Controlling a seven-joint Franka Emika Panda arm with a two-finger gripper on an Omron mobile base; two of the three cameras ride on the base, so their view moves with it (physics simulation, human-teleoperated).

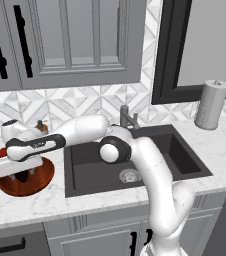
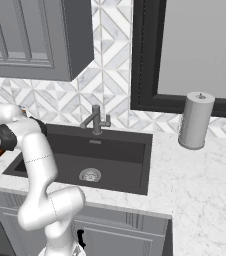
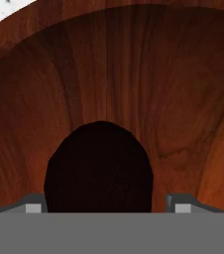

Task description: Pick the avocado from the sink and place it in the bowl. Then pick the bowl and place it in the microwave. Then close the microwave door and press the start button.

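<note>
Your gripper (image 1: 22,176) hangs low inside the bowl (image 1: 41,176) at the near left of the counter (image 1: 110,197), and the hand view puts the avocado (image 3: 99,166) right under it, a near-black lump lying on the bowl's reddish wood. The fingertips (image 3: 181,204) stand at either side of the fruit with wood showing in the gap on the right, so the jaws look spread wide and seem to grip nothing; whether the left tip touches the skin you cannot tell.

By the look of it, the first step is at its close: the avocado is in the bowl, out of the sink (image 1: 160,150). What you need next is a clean lift straight up so the fingers clear the fruit and the rim, then a fresh grasp on the bowl itself, most likely at its edge, kept level so the avocado does not roll out on the way to the microwave.

To the right, the dark sink shows its round drain (image 1: 130,175), with the faucet (image 1: 126,116) behind it. Farther right, a roll of paper towels on a holder stands on the counter against the tiled wall.
</note>
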